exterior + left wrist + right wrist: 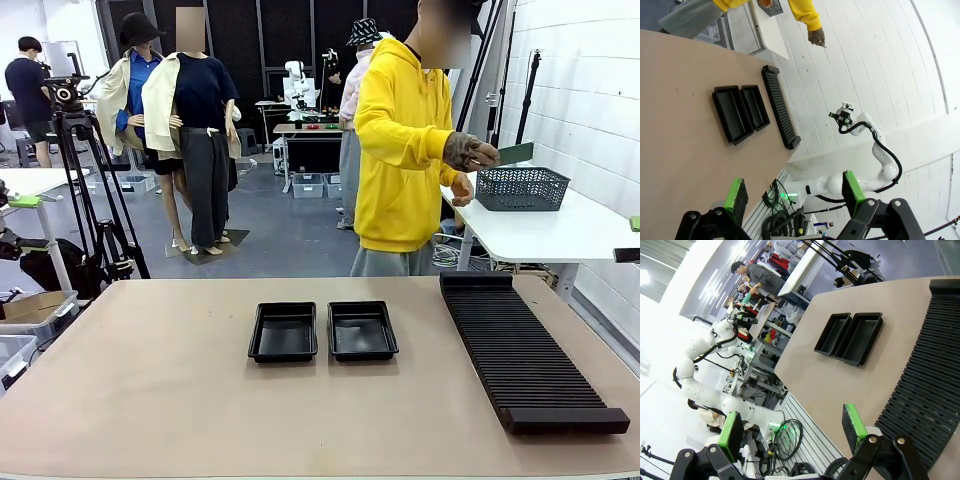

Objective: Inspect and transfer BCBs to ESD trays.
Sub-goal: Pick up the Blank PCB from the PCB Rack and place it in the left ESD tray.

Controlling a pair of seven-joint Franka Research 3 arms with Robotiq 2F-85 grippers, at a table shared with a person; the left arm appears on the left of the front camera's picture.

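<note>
At mid-table in the front view, two ESD trays [283,333] are sitting side by side; a person's hand [470,152] is holding a green BCB [517,153]. Left wrist view: the left gripper [794,192] is gaping. Right wrist view: the right gripper [791,429] is gaping too.

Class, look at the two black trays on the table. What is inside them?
The left tray and the right tray hold nothing: only bare black floors show. Each near rim hides its own inner wall.
</note>
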